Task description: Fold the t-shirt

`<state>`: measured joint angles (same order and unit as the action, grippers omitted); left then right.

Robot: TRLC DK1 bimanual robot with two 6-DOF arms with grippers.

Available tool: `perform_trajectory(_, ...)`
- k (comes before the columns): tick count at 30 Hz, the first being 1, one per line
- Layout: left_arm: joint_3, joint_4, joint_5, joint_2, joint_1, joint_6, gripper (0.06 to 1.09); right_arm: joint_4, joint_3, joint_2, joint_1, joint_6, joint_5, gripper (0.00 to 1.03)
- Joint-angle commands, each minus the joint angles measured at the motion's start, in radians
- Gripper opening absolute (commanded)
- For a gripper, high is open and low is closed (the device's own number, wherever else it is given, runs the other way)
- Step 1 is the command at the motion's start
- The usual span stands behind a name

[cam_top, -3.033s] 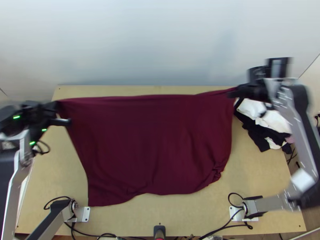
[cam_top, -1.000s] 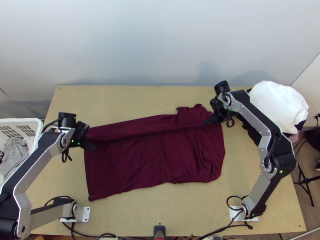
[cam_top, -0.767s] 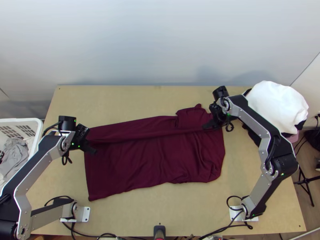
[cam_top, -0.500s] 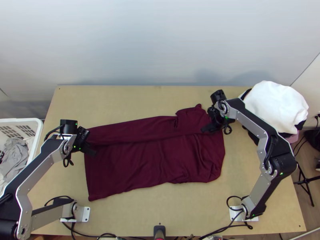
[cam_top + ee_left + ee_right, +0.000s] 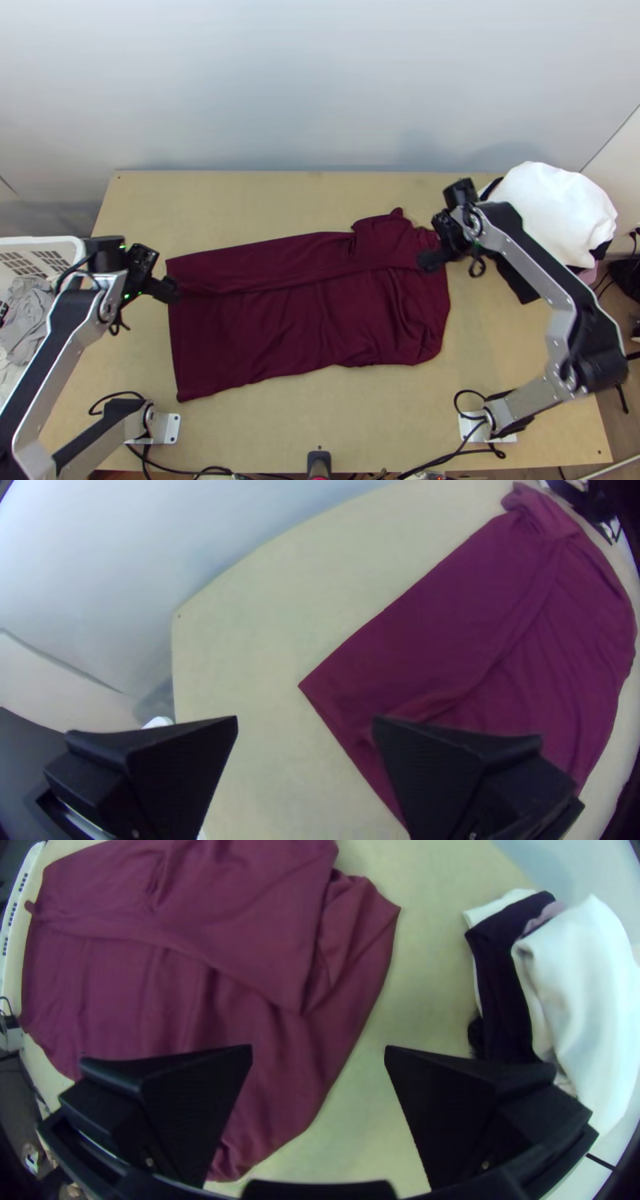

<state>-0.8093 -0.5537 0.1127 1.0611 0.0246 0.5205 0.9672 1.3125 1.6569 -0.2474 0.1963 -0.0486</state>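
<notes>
Left gripper: had come down since the earlier frame, staying at the hem end; jaws spread wide with bare air between them, one finger over the hem edge.
Right gripper: had come down too; jaws spread just as wide and pinching nothing, above the shoulder end.
Shirt: had been stretched up between the two grippers three seconds before; by now it lay on the table, running from the left jaws across to the right jaws.
Flap: doubled back lengthwise over the body, its free edge crossing from by the left jaws to by the right jaws, a little uneven, with a soft roll near the left ones.
Sleeve: looked slightly rumpled, just beyond the right jaws on the wall side.
Hem: fairly straight, passing under the left jaws.
Step in hand: I judged it the release after the first long fold, with most of the folding ahead.
Next move: I reckoned it called for lifting both grippers clear, then taking the edge nearest the bases at hem and shoulder, to carry it over the flap.
Risk: a low finger could have snagged the flap and opened it, so I wanted height before any sideways travel.
</notes>
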Motion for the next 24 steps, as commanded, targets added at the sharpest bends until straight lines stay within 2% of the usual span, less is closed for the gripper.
perform_trajectory(1, -0.024, -0.192, -0.021, -0.127, 0.040, 0.210, 1.03, 0.019, -0.168, -0.167, -0.006, 0.057, 0.000, 0.92)
perform_trajectory(3, -0.044, -0.353, -0.058, -0.162, -0.063, 0.211, 1.01, 0.021, -0.223, -0.194, -0.016, 0.071, 0.000, 0.92)
perform_trajectory(5, -0.025, -0.477, -0.051, -0.196, -0.232, 0.204, 1.01, 0.021, -0.271, -0.207, -0.050, 0.075, 0.000, 0.92)
perform_trajectory(9, 0.016, -0.595, -0.047, -0.217, -0.425, 0.182, 1.01, 0.019, -0.325, -0.229, -0.113, 0.094, 0.001, 0.92)
perform_trajectory(13, 0.045, -0.623, -0.044, -0.211, -0.606, 0.142, 1.01, 0.013, -0.340, -0.232, -0.147, 0.107, 0.001, 0.92)
perform_trajectory(20, 0.110, -0.586, -0.047, -0.144, -0.703, 0.115, 1.01, 0.021, -0.332, -0.258, -0.211, 0.101, 0.003, 0.92)
perform_trajectory(24, 0.105, -0.566, -0.090, -0.105, -0.713, 0.058, 1.01, 0.021, -0.352, -0.270, -0.234, 0.103, 0.010, 0.92)
